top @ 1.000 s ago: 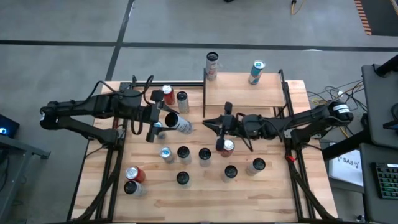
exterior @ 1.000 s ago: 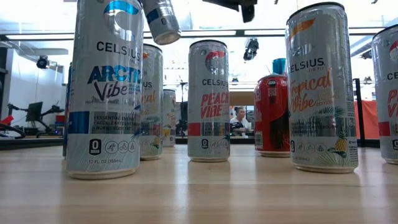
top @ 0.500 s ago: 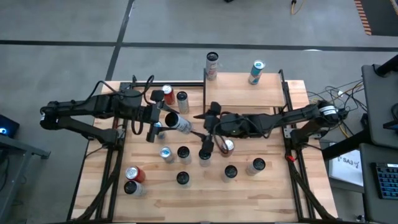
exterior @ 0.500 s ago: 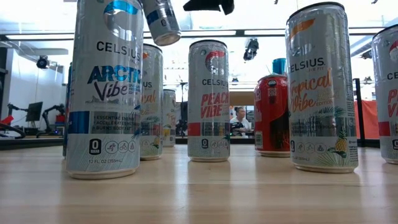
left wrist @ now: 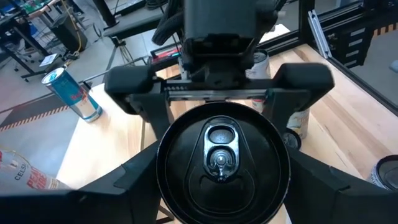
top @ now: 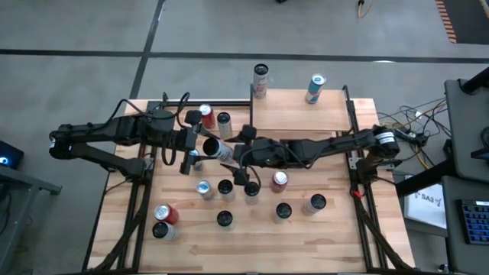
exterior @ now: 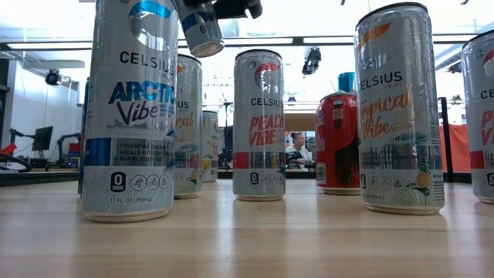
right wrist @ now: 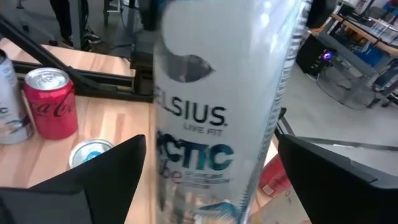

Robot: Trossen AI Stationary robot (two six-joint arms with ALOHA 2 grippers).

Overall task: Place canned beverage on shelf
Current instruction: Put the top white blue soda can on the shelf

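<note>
— Above the plank table, on its left half, what has the left gripper got?

— A slim silver can, carried tilted in the air; its fingers are closed on the body. The lettering reads CELSIUS with blue print below, and the left wrist camera sees its dark lid with the pull tab.

— And to the right of it?

— The right gripper is stretched across the table to that same can, its jaws spread wide on either side of it, not closed on it.

— Where is the shelf?

— At the far side, right of centre: a light-wood board between black posts, with two cans standing at its far edge. The held can is apart from it.
</note>
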